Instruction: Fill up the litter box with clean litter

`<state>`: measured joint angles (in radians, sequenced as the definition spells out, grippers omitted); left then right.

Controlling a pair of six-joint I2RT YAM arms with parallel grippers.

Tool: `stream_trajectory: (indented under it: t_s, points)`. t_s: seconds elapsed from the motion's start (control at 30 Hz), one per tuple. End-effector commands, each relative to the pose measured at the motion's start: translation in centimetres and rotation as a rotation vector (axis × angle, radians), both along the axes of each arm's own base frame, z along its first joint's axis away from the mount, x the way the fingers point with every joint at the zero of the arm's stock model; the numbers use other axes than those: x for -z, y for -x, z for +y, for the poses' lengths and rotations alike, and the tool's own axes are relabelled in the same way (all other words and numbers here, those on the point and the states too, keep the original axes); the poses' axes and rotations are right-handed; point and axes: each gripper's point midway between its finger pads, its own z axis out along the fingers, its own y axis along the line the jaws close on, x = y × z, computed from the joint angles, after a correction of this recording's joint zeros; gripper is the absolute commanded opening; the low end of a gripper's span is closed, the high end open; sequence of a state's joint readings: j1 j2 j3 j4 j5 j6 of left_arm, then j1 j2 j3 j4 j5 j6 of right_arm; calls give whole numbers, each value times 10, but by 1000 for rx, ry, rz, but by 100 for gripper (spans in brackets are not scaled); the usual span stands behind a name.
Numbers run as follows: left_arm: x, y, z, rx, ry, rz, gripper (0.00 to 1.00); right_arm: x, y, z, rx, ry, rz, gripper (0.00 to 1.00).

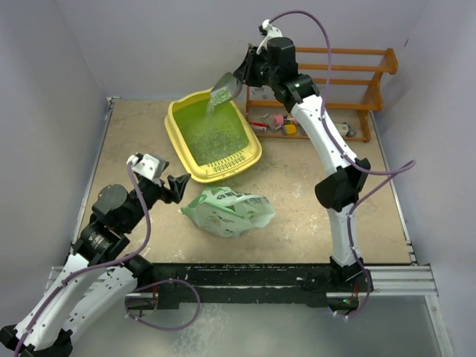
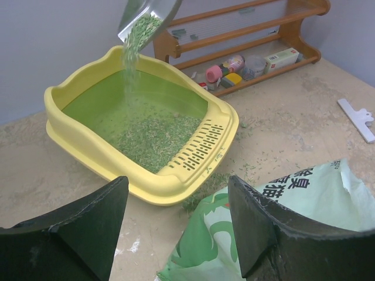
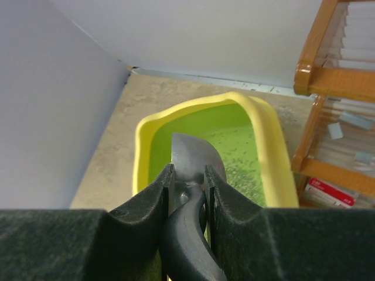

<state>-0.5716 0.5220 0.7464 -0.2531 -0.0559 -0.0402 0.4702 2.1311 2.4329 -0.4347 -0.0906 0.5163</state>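
Beige, granule-strewn bench (image 1: 297,223), lilac walls (image 1: 44,111). Right pincer (image 3: 188,175) clamped on the tilted metal scoop (image 1: 225,88). Clean litter (image 1: 216,141) pours into the yellow litter box (image 1: 175,137), far centre. Left pincer (image 2: 179,193) wide open, empty, beside the litter bag (image 1: 230,212).

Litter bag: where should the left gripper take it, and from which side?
Probably the crumpled end of the litter bag nearest the left gripper, from that side: it lies slumped and soft, so only a raised fold fits between open jaws.

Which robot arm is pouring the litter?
The right gripper, fingers shut on the grey scoop over the litter box; the left gripper hangs open, empty.
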Motion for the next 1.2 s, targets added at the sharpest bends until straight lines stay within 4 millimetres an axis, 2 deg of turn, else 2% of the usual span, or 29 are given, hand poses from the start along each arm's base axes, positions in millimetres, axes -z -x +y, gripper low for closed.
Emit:
stream_trajectory:
  t_s: [0.0, 0.17, 0.33, 0.5, 0.63, 0.67, 0.73, 0.9, 1.0, 1.17]
  points:
    - [-13, 0, 0, 3, 15, -42, 72, -35, -14, -10, 15, 97, -181, 0]
    - [-13, 0, 0, 2, 12, -44, 72, -22, -22, -13, 16, 270, -256, 0]
    - [-12, -1, -1, 5, 8, -43, 72, -18, -14, -4, -14, 419, -336, 0]
    - [-12, -1, 0, 6, 6, -46, 73, -28, -2, 0, -24, 453, -373, 0]
    - [-14, 1, -2, 22, 8, -55, 73, -49, 16, -6, -5, 439, -399, 0]
    - [-14, 2, -3, 27, 8, -57, 74, -48, 20, -10, -1, 435, -389, 0]
    - [-15, 3, -5, 42, 8, -65, 74, -65, 37, -23, 25, 412, -396, 0]
    - [-23, 15, -13, 120, 1, -117, 77, -81, 88, -64, 88, 388, -341, 0]
    - [-28, 29, -20, 207, -14, -162, 82, -79, 128, -90, 106, 362, -273, 0]
    - [-26, 54, -39, 381, -34, -151, 84, -56, 199, -119, 72, 273, -154, 0]
